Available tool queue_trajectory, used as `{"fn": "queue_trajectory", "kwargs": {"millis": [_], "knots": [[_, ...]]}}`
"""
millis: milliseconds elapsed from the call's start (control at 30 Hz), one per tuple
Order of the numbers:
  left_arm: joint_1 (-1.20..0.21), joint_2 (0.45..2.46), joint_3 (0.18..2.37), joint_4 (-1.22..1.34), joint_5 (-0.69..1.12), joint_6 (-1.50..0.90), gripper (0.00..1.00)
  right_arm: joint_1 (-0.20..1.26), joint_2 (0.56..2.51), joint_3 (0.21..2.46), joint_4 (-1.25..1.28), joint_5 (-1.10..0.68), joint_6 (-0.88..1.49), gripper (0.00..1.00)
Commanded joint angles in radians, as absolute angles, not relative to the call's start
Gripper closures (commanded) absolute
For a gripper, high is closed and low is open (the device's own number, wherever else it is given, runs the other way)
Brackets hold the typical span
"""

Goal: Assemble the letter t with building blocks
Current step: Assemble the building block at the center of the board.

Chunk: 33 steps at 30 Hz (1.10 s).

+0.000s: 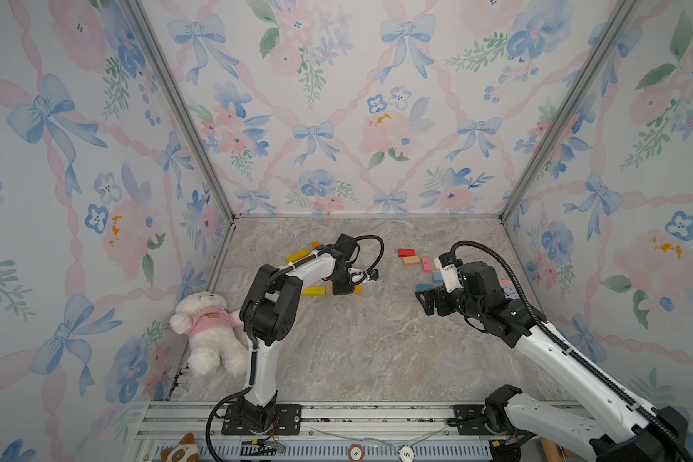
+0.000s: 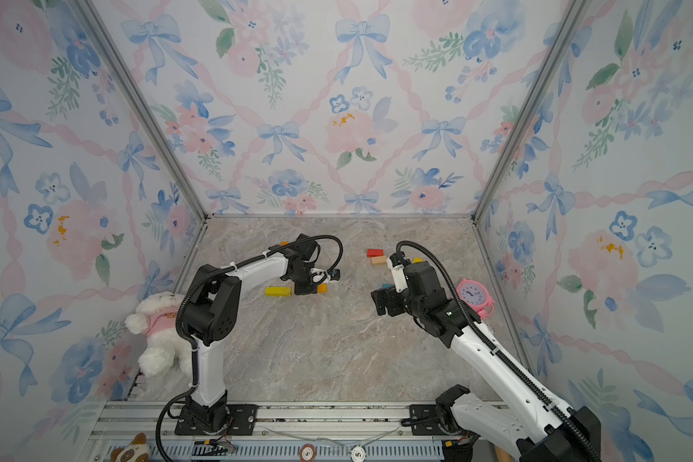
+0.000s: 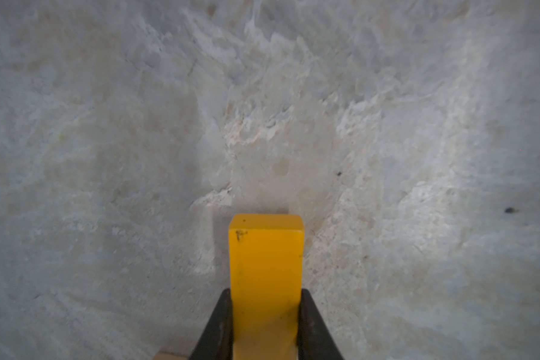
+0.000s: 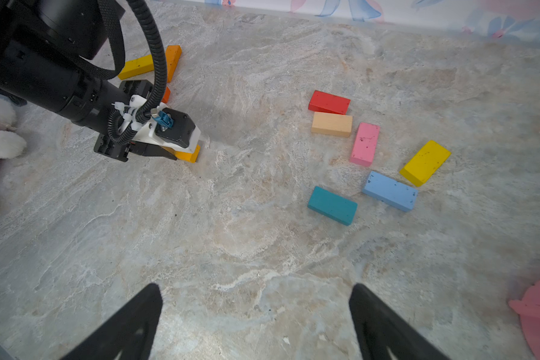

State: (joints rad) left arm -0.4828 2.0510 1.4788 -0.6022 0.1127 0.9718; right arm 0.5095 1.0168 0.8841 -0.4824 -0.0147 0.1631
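Down at the tabletop, left pincer clamps a yellow block; right pincer gapes.

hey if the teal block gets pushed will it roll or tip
Probably neither: the teal block lies flat on its broad face, so it should slide. Crisp square edges suggest it stays rigid. Small and solid-looking, so likely light.

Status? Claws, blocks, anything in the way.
Left claw shut on orange-yellow block, low near table. Right claw open, empty. Six short blocks loose ahead of it. Nothing obstructing either claw.
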Motion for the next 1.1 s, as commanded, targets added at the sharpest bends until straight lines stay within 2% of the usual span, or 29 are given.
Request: {"fn": "queue_trajectory", "kwargs": {"millis": [0, 433, 767, 1067], "knots": [[-0.475, 2.072, 1.471, -0.626, 0.12, 0.95, 0.8, 0.5, 1.017, 0.901, -0.495, -0.012, 0.15, 0.04], [-0.467, 2.069, 1.444, -0.624, 0.103, 0.95, 0.77, 0.5, 1.018, 0.899, -0.489, -0.013, 0.153, 0.04], [-0.467, 2.059, 1.432, -0.625, 0.112, 0.947, 0.64, 0.499, 1.022, 0.897, -0.488, -0.012, 0.153, 0.04], [-0.466, 2.042, 1.407, -0.625, 0.095, 0.965, 0.59, 0.499, 1.024, 0.897, -0.489, -0.012, 0.154, 0.04]]}}
